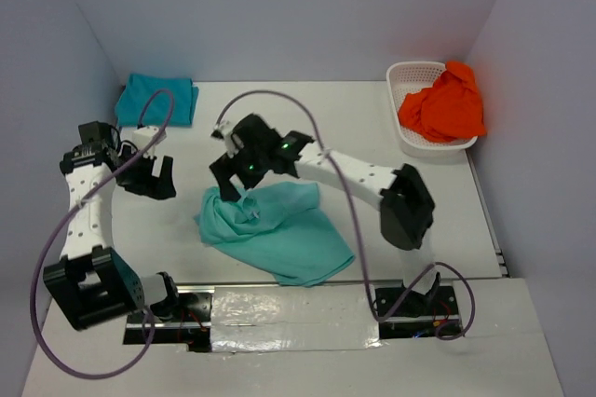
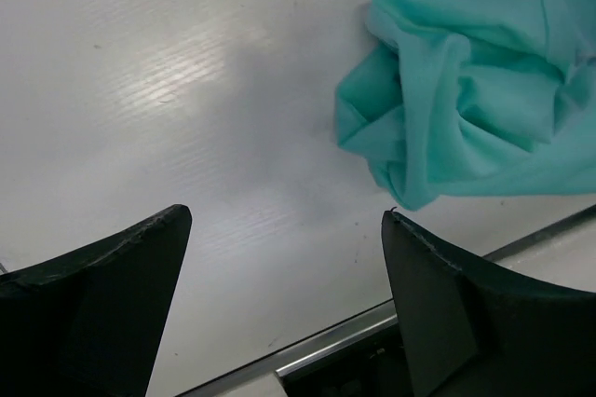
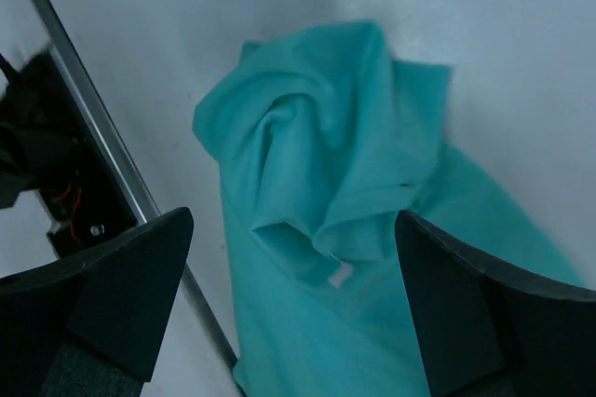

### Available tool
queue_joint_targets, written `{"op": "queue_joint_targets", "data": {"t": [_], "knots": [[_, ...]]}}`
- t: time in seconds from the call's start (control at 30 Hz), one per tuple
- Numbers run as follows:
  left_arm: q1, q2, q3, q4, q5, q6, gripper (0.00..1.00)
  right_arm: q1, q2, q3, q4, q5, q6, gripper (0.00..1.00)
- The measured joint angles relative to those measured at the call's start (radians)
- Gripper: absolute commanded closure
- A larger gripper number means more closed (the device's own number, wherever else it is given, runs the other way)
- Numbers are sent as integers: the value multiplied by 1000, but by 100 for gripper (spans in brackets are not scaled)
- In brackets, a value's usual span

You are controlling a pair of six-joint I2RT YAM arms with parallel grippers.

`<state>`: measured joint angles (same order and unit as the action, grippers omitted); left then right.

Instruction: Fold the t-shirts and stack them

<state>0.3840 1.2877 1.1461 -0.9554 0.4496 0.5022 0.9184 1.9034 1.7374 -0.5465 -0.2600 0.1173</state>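
Note:
A crumpled teal t-shirt lies on the white table in front of the arms. It also shows in the left wrist view and the right wrist view. My right gripper is open and hovers over the shirt's upper left corner, above its collar and label. My left gripper is open and empty above bare table, left of the shirt. A folded blue t-shirt lies at the far left. An orange t-shirt sits in a white basket at the far right.
A metal rail runs along the table's near edge between the arm bases. Grey walls close in the left, back and right sides. Purple cables loop over both arms.

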Motion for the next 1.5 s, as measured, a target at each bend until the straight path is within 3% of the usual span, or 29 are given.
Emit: {"op": "queue_joint_targets", "data": {"t": [0.2, 0.27, 0.3, 0.4, 0.57, 0.73, 0.8, 0.9, 1.0, 1.07, 1.1, 1.17, 1.2, 1.37, 1.5], "knots": [[-19, -139, -71, -50, 2, 38, 2, 73, 266, 72, -56, -32, 82, 5], [-32, -149, -77, -54, -10, 47, 3, 78, 329, 141, -80, -31, 111, 19], [-53, -154, -82, -46, -29, 47, 3, 80, 351, 167, -87, -33, 127, 47], [-135, -182, -113, -5, -106, 43, 3, 83, 366, 179, -88, -34, 170, 100], [-178, -203, -84, 12, -132, 13, 2, 56, 356, 232, -107, 6, 228, 100], [-178, -154, 63, 34, -136, -67, 3, -74, 335, 642, -163, -8, 210, 100], [-178, -121, 145, 57, -139, -100, 3, -150, 209, 651, -104, -34, 185, 100], [-177, -74, 267, 102, -142, -155, 5, -264, -124, 409, -8, -56, 145, 100], [-178, -40, 352, 134, -130, -194, 7, -292, -503, 49, 134, -85, 79, 99], [-186, -27, 372, 151, -120, -200, 8, -274, -710, -172, 181, -114, 43, 90], [-196, -23, 372, 151, -121, -198, 8, -270, -796, -283, 219, -128, 32, 71], [-237, -17, 363, 148, -130, -190, 9, -281, -880, -450, 227, -128, 23, 49], [-262, -15, 350, 151, -132, -186, 10, -290, -891, -531, 232, -122, 19, 28], [-404, -1, 249, 125, -156, -132, 10, -308, -801, -924, 123, -73, 56, 19], [-501, 65, 236, 122, -183, -103, 10, -309, -860, -1027, 5, -42, 113, 20]]}}
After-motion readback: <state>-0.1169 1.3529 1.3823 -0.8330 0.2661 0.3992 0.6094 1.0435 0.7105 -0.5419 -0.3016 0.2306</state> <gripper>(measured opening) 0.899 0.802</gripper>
